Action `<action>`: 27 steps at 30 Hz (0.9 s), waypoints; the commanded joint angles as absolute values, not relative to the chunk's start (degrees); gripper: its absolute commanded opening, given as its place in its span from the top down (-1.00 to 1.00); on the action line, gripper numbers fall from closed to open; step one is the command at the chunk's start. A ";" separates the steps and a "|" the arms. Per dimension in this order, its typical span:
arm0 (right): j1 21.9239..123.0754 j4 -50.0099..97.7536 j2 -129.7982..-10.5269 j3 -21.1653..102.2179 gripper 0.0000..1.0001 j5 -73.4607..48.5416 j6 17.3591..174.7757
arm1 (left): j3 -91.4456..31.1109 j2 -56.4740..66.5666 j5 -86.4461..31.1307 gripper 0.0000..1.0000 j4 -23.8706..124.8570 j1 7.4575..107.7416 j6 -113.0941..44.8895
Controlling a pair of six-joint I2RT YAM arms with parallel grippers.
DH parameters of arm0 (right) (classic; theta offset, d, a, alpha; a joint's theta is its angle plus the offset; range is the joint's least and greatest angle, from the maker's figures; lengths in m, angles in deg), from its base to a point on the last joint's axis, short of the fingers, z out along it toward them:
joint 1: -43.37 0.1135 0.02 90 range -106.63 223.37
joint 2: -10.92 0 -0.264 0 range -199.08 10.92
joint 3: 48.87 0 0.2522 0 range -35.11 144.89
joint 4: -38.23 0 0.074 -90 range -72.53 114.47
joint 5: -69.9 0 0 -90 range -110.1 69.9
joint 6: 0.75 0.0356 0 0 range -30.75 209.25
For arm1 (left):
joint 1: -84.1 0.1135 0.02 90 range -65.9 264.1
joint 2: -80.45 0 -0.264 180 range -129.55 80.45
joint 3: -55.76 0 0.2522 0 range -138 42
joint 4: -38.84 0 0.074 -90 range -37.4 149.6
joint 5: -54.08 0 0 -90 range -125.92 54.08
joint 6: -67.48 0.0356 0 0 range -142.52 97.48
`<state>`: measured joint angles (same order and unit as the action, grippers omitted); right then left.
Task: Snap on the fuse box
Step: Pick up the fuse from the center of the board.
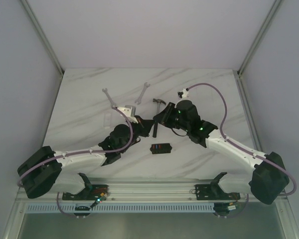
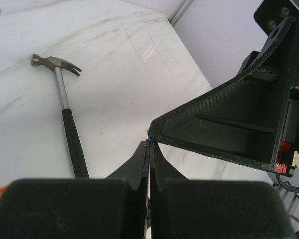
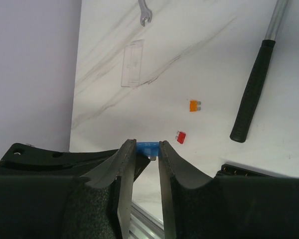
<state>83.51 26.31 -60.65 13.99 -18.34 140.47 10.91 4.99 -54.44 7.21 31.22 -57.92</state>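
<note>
The fuse box [image 1: 160, 148], a small black box with coloured fuses on its face, lies on the table in front of both grippers, untouched. My right gripper [image 3: 148, 145] is shut on a blue fuse [image 3: 148, 147], holding it by its two ends above the table. My left gripper [image 2: 150, 144] meets it tip to tip, its jaws pressed together with a sliver of the blue fuse [image 2: 151, 141] pinched at the very tip. From above, the left gripper [image 1: 145, 123] and the right gripper [image 1: 158, 119] meet behind the fuse box.
A hammer [image 1: 156, 113] lies just behind the grippers. An orange fuse [image 3: 194, 105] and a red fuse [image 3: 180, 137] lie loose on the marble beside a clear plastic lid [image 3: 132, 63]. Two wrenches [image 1: 108, 97] [image 1: 143, 92] rest further back.
</note>
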 commanded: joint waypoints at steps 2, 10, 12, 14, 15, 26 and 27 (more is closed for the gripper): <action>83.89 26.58 -58.35 13.06 0.38 -19.33 138.64 | 12.89 8.69 -55.12 1.00 5.48 32.41 -55.40; 81.36 26.30 -56.20 14.17 0.07 -17.02 124.98 | 15.79 12.77 -42.92 1.00 6.24 39.26 -52.70; 80.49 26.73 -56.23 14.29 0.04 -13.08 120.42 | 16.15 13.01 -39.27 1.00 5.95 41.16 -51.82; 79.27 27.28 -56.63 14.43 0.00 -8.82 116.08 | 16.71 13.04 -35.00 1.00 4.66 42.86 -51.39; 78.56 27.59 -56.99 14.71 0.00 -5.85 114.26 | 16.89 13.06 -32.62 1.00 3.86 43.82 -51.36; 74.35 29.96 -56.98 15.01 0.02 18.34 95.18 | 15.81 12.60 -7.95 1.00 -1.53 48.31 -47.31; 74.17 29.94 -56.74 14.88 0.02 20.17 93.86 | 15.50 12.53 -6.70 1.00 -1.74 48.33 -47.13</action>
<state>74.79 28.00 -57.24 13.99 8.41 103.30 16.59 12.31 -17.42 3.28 47.96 -49.70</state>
